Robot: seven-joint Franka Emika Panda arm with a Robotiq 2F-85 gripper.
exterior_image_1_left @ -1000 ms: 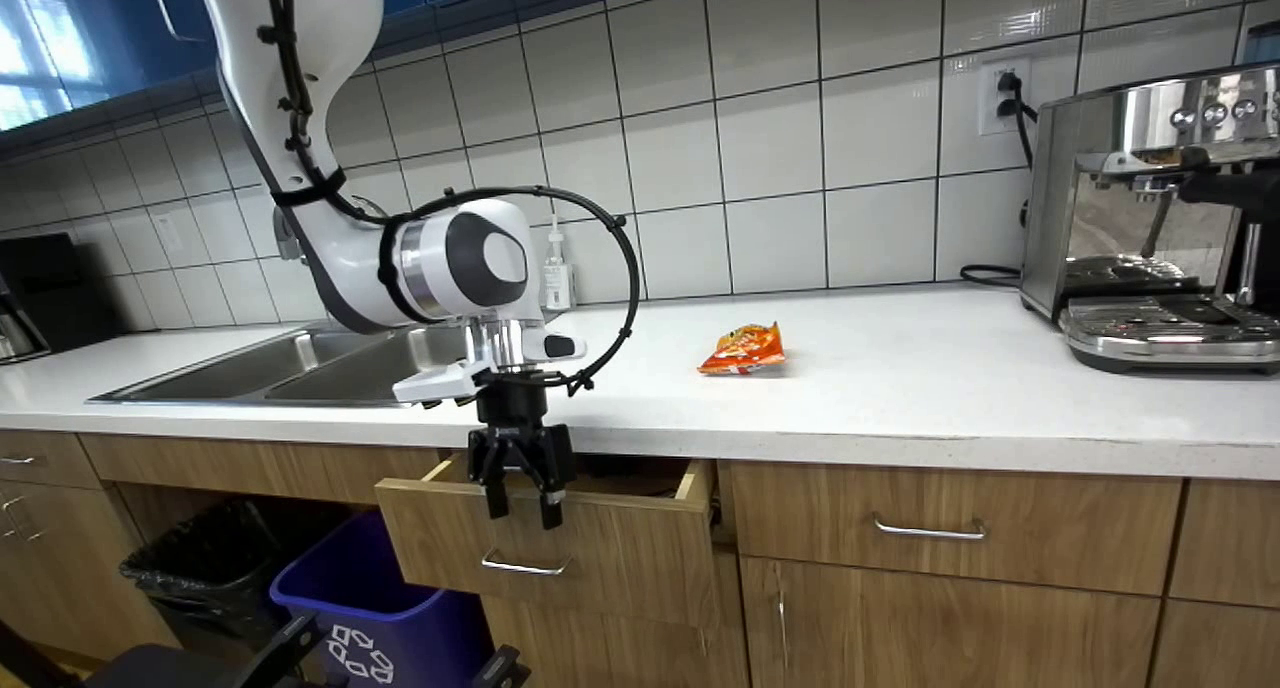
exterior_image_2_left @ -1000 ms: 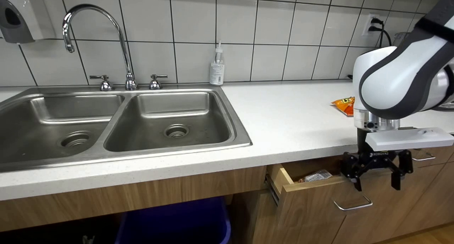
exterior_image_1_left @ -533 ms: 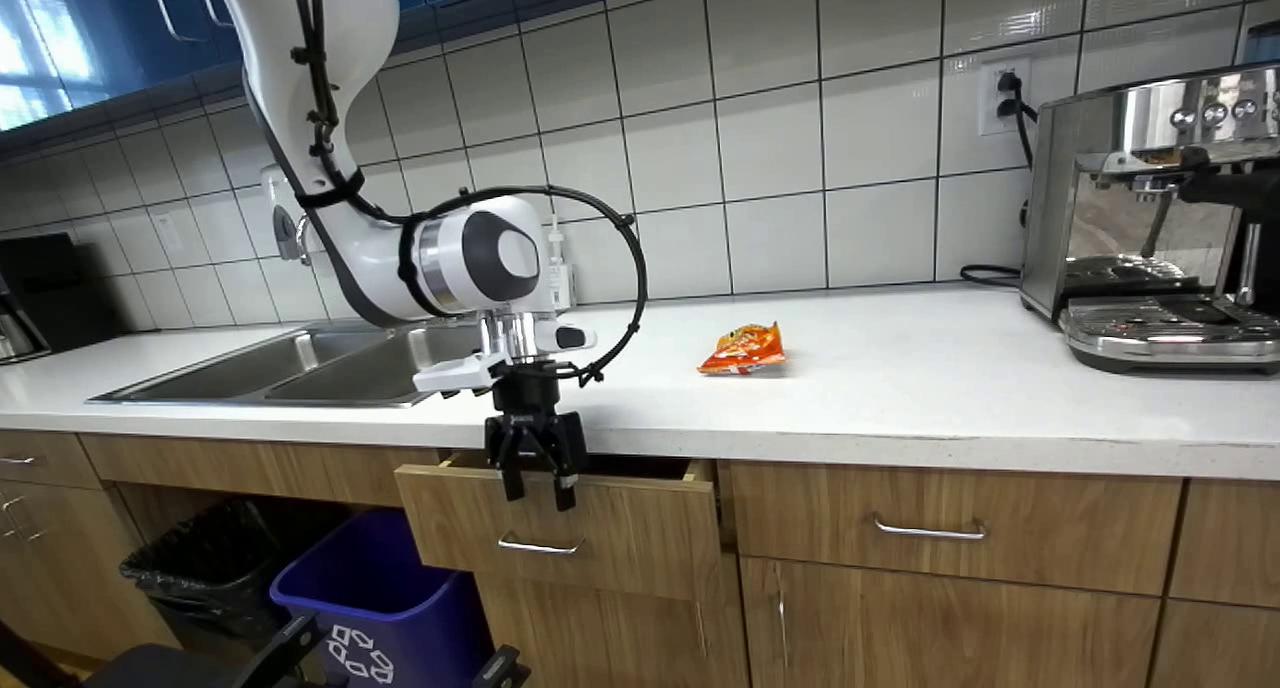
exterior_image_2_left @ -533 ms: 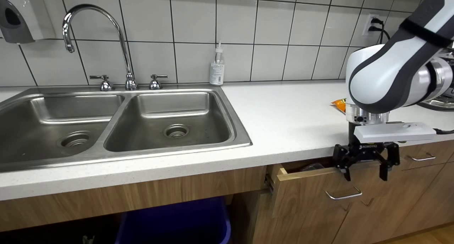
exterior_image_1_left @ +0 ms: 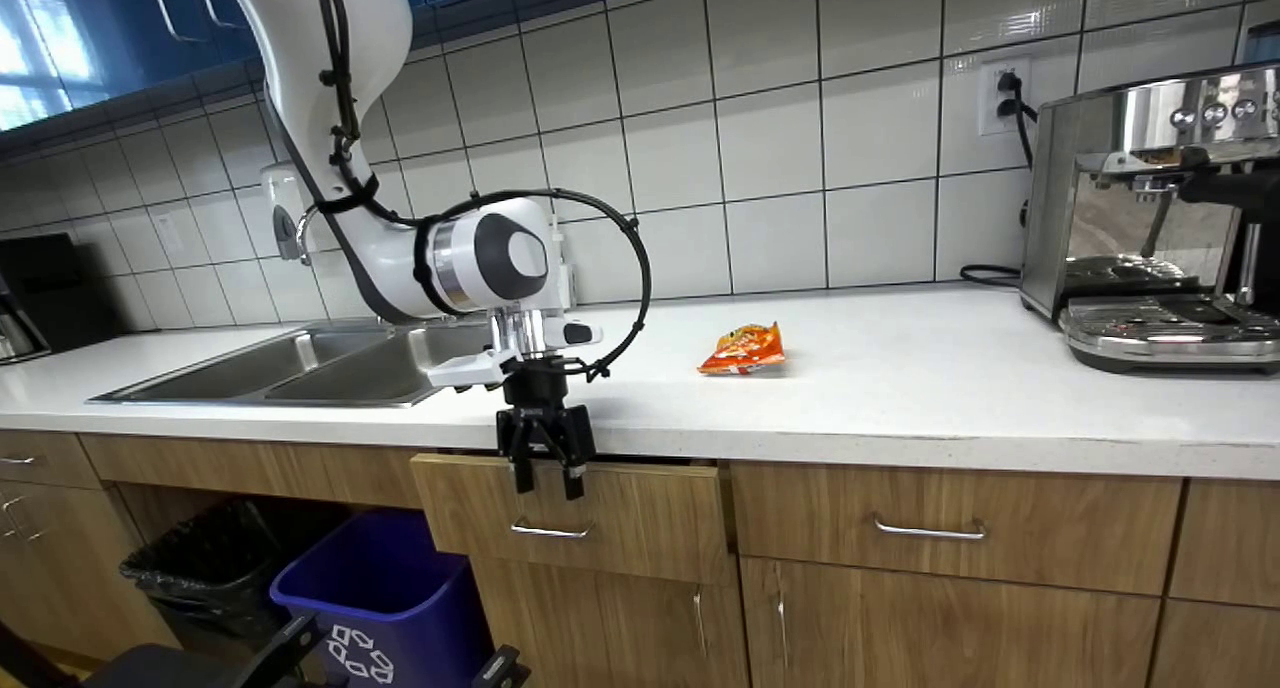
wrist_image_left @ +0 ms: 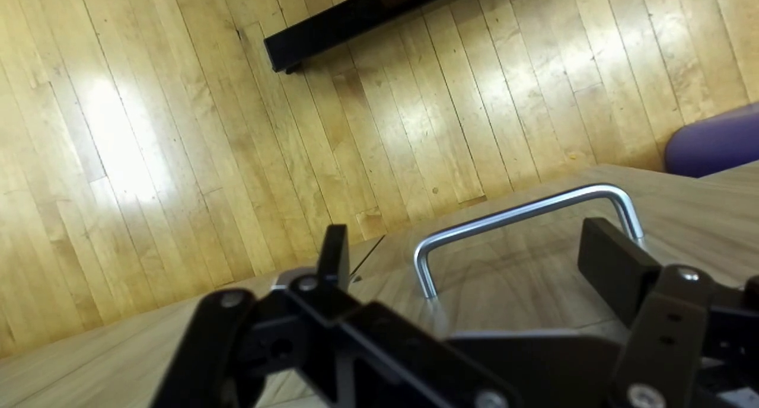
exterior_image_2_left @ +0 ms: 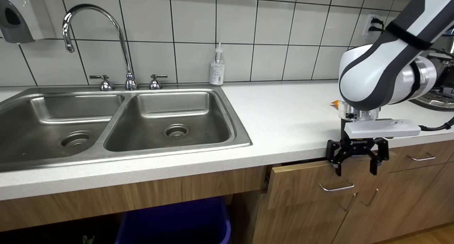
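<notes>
The brown wood-grained drawer (exterior_image_1_left: 655, 518) with its smooth, bent metal handle (wrist_image_left: 522, 213) stands slightly out beneath the speckled white countertop (exterior_image_2_left: 283, 112). The black angular gripper (exterior_image_2_left: 355, 171), spread wide, hangs just above the handle. Behind, a crinkled orange packet (exterior_image_1_left: 745, 350) lies on the countertop.
</notes>
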